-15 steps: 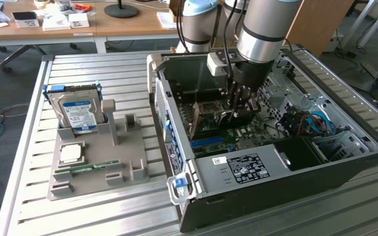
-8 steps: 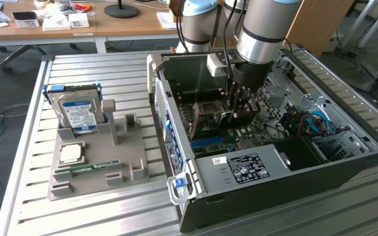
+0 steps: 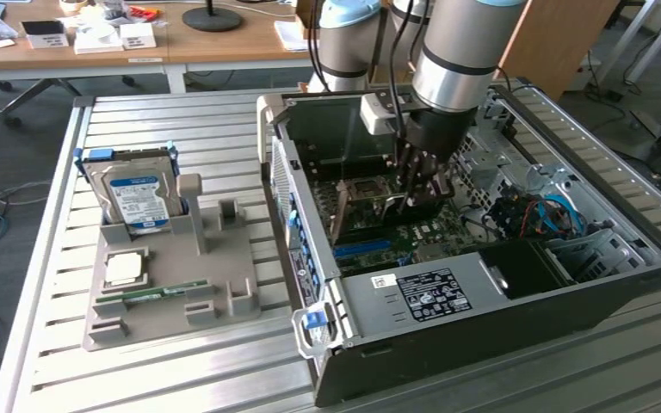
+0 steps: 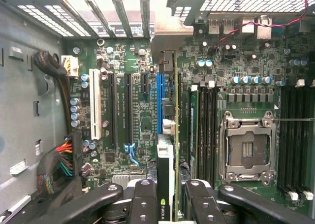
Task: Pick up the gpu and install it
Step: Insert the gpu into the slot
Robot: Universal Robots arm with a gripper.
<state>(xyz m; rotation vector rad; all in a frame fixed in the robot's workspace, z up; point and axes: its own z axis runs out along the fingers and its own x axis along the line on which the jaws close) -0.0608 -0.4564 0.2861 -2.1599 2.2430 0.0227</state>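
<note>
Green card, the gpu [image 4: 166,157]: seen edge-on from the wrist, standing upright over the motherboard [image 4: 133,111]. Its thin green edge runs just beside the blue slot [image 4: 159,103], and its silver bracket [image 4: 165,44] points towards the case's rear slot openings.
Hidden: the card's lower edge lies behind its own body, so I cannot tell whether it touches the slot or hangs just above it. The fingers cover much of the cooler face.
Cut off: the arm [image 3: 457,52] leaves the exterior view at the top. The black fingers [image 4: 142,204] are cropped at the frame's edge in the wrist view.
Hard to make out: in the exterior view the card is a dark shape below the wrist that blends into the boards inside the computer case [image 3: 515,301].
Jaws: partly closed and pinching the gpu across its two flat faces, with fingers on each side and the card's upper edge between them.
CPU socket [image 4: 246,150]: a metal frame beside the memory slots, on the other side of the card from the white slot [image 4: 95,111].
Table [image 3: 193,129]: slatted metal, carrying the case. Towards the exterior view's left is a grey holder [image 3: 169,284] with a hard drive [image 3: 138,196] standing upright and a memory stick [image 3: 152,292] standing on its long edge, well apart from the jaws.
</note>
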